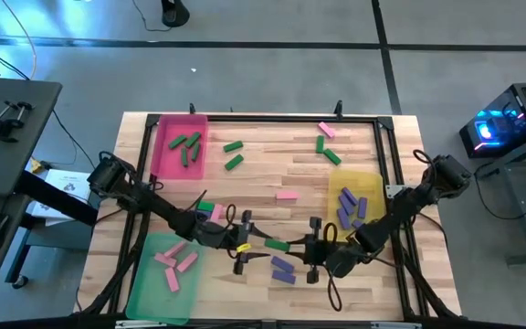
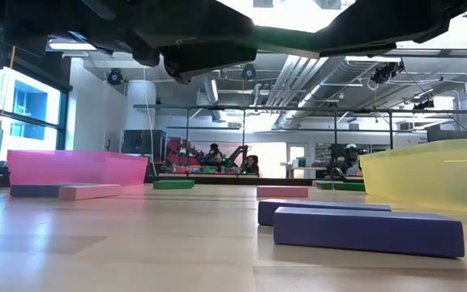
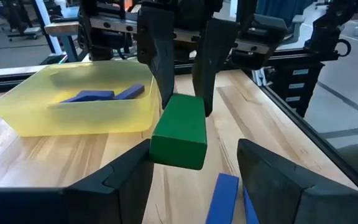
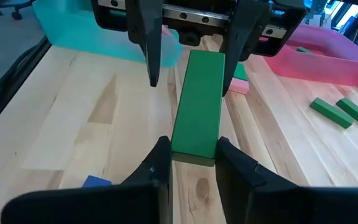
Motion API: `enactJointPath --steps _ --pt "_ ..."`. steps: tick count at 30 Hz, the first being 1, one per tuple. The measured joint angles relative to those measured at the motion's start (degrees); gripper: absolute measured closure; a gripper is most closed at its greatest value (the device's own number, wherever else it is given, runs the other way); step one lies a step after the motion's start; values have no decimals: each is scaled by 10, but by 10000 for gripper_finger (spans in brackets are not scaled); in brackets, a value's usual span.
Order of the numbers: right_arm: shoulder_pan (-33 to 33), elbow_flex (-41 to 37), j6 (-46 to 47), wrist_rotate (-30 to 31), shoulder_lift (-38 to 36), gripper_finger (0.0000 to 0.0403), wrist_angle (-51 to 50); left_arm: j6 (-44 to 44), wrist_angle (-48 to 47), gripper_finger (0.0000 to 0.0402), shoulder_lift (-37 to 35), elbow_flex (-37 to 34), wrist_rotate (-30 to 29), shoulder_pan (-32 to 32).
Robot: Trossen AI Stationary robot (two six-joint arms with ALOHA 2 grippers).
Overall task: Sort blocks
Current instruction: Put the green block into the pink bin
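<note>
right gripper (image 4: 188, 163) pinching green block (image 4: 199, 102) near table's (image 1: 272, 174) 6 o'clock edge; left gripper (image 3: 194, 168) spread around its far end, seemingly not touching. purple blocks (image 1: 283, 268) just beside; bare wood toward 12 o'clock.

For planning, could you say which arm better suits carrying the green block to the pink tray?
Probably left: the pink tray is on its side, and the open left claw straddles the green block the right claw grips.
</note>
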Motion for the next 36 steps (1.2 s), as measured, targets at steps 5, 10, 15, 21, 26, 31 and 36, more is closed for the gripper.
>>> enactJointPath --steps 5,10,15,21,26,31,36 --pt "0 0 -1 -4 0 344 3 22 26 183 0 0 2 2" --pt "0 0 -9 -5 0 344 14 54 30 190 0 0 1 2" --pt "-1 0 -9 -8 0 344 15 54 32 210 0 0 1 2" --pt "-1 0 -9 -11 0 344 15 56 36 252 0 0 1 2" --pt "-1 0 -9 -16 0 344 15 57 35 300 0 0 1 3" --pt "-1 0 -9 -17 0 343 16 56 30 322 0 0 1 2" --pt "-2 0 -9 -36 0 317 16 53 19 322 -1 0 -14 0"
